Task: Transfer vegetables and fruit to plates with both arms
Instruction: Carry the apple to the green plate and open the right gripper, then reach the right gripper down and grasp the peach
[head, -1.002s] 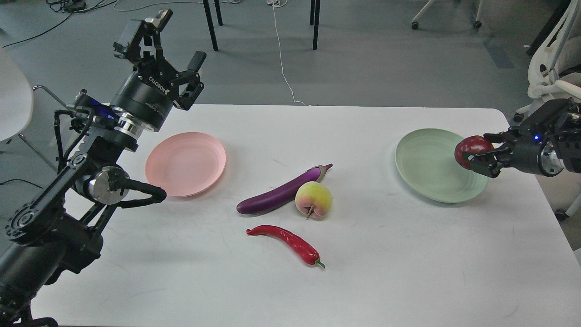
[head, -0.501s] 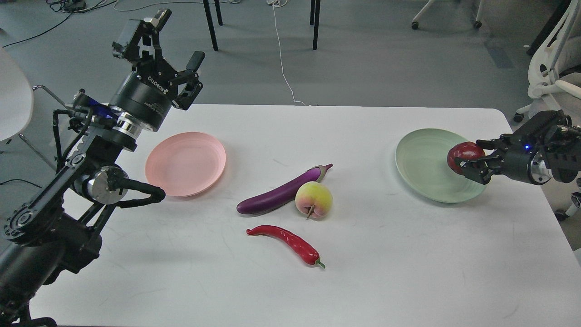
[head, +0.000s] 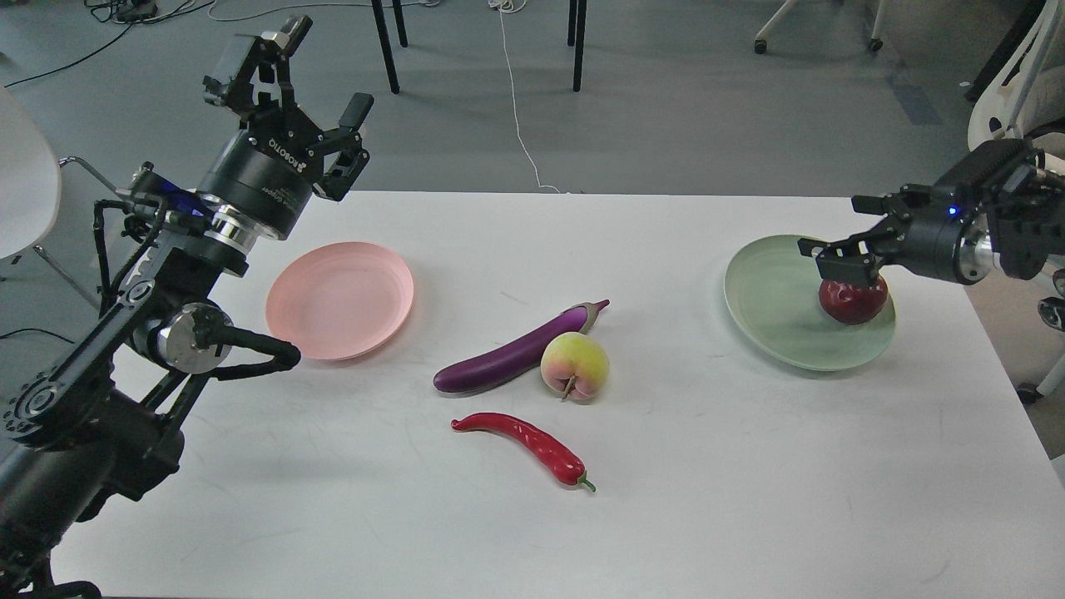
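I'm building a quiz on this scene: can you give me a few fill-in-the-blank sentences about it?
1. The pomegranate lies on the ____ plate.
2. The pink plate holds ____ items.
3. The peach touches the ____.
4. The right gripper, just above the pomegranate, is ____.

Missing words: green; no; eggplant; open

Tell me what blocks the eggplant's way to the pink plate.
Nothing visible does. The eggplant touches the peach on its far side from the pink plate; only bare table lies between eggplant and plate.
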{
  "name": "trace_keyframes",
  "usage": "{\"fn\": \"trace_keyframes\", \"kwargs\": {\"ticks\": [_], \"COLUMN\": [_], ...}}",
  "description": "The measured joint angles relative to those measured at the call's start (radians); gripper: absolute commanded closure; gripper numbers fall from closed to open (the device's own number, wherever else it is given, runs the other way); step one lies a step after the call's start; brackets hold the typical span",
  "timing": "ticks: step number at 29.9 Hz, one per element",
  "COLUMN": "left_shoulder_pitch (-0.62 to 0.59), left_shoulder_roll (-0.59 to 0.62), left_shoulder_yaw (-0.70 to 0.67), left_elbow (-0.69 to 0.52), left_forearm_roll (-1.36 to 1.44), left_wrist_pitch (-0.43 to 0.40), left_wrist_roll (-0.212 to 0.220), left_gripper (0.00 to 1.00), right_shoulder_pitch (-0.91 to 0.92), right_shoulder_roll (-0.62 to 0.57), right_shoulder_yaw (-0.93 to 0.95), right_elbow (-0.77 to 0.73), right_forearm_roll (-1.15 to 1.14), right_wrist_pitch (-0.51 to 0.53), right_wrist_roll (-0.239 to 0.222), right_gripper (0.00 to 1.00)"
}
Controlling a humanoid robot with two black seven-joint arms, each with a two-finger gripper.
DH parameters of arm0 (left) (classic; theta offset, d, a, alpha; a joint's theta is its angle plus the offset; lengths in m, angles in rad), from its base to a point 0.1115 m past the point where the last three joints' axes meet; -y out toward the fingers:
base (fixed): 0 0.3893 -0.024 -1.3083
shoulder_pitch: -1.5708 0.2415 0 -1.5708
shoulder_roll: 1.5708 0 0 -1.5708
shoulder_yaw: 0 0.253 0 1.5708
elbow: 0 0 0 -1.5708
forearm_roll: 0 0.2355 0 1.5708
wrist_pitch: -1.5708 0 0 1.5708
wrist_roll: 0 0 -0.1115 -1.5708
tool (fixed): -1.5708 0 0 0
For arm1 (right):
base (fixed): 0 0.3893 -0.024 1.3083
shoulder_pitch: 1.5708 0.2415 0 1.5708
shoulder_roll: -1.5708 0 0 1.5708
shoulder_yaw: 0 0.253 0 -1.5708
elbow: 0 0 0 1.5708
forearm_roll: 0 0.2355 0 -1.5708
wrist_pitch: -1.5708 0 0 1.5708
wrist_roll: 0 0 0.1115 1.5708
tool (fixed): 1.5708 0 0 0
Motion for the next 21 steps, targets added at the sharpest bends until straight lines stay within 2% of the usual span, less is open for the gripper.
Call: {"fn": "trace_keyframes", "kwargs": {"ticks": [3,7,14,21], "left_shoulder_pitch": [0.000,0.000,0.000,0.003], "left_shoulder_roll": [0.000,0.001,0.011,0.014], "left_shoulder_yaw": [0.000,0.000,-0.003,-0.006], "left_elbow": [-0.001,-0.002,-0.004,-0.011], "left_forearm_roll": [0.000,0.000,0.000,0.000], "left_wrist_pitch": [0.000,0.000,0.000,0.004], "left_wrist_roll": [0.000,0.000,0.001,0.001], "left_gripper": [0.02,0.02,0.02,0.02], "right_shoulder_pitch": [0.098,0.180,0.196,0.129], "right_shoulder_roll": [0.029,0.146,0.409,0.643], "right_shoulder_yaw": [-0.007,-0.027,-0.105,-0.223], "right_elbow": [0.095,0.147,0.139,0.077], "right_forearm_roll": [0.029,0.072,0.090,0.209], "right_wrist_pitch": [0.012,0.048,0.048,0.044], "right_wrist_roll": [0.000,0.000,0.000,0.000], "right_gripper": [0.02,0.01,0.02,0.03]}}
